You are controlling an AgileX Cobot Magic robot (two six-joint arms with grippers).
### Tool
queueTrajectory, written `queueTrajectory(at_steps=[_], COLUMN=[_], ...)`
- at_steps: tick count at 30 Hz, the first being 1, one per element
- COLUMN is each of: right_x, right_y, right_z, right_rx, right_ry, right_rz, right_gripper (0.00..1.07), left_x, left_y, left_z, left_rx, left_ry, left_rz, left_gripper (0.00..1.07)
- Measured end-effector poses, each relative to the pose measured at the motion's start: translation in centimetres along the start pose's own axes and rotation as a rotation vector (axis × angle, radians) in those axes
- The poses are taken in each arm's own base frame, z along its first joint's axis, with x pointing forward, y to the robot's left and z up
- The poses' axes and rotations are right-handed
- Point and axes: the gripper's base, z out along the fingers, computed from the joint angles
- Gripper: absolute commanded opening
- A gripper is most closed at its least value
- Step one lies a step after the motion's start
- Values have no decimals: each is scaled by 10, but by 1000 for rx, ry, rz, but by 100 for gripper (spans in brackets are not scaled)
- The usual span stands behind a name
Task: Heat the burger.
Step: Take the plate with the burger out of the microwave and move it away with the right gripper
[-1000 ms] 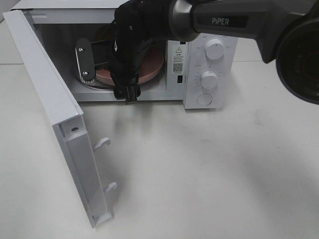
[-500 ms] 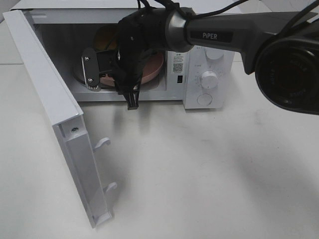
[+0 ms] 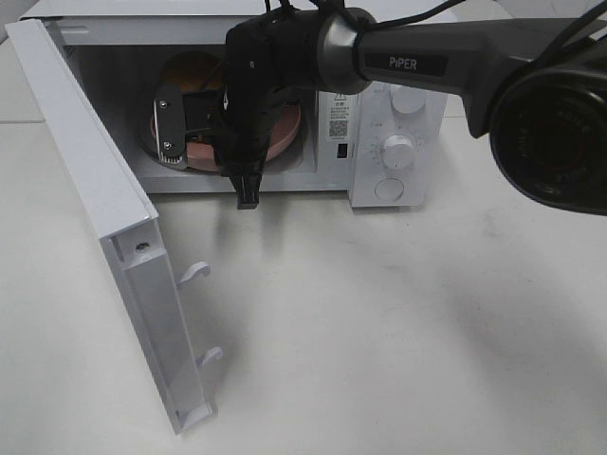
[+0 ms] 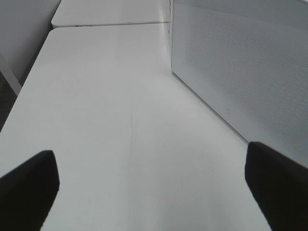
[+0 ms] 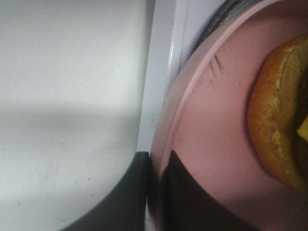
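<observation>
Burger (image 5: 279, 120): on the pink plate (image 5: 211, 144) inside the open microwave (image 3: 379, 114), at the bench's (image 3: 398, 322) far edge. Right end effector (image 5: 155, 166): fingers pinched on the plate's rim. Left end effector (image 4: 144, 187): fingers spread wide, empty, over bare bench beside the microwave.

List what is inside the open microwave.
Inside the microwave: a pink plate carrying the burger, with the right gripper closed on the plate's rim. The arm covers most of the cavity.
</observation>
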Motion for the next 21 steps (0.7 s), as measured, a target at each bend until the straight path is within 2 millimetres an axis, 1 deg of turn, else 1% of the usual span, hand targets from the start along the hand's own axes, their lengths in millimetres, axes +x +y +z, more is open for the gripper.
queueTrajectory(at_steps=[7,13,17,21], right_x=[0,-2,-1,3], right_y=[-3,0,7,14], right_z=[-13,-23,-36,-42], right_rx=[-29,-50,-78,-89], right_ry=[11,16,9,4], right_rz=[-15,-38,-88,-116], right_gripper=[0,0,0,0], left_x=[0,0,0,0], left_y=[0,0,0,0], left_z=[0,0,0,0], left_rx=[0,0,0,0], left_ry=[0,0,0,0], left_rz=[0,0,0,0], left_gripper=[103,103,103,103])
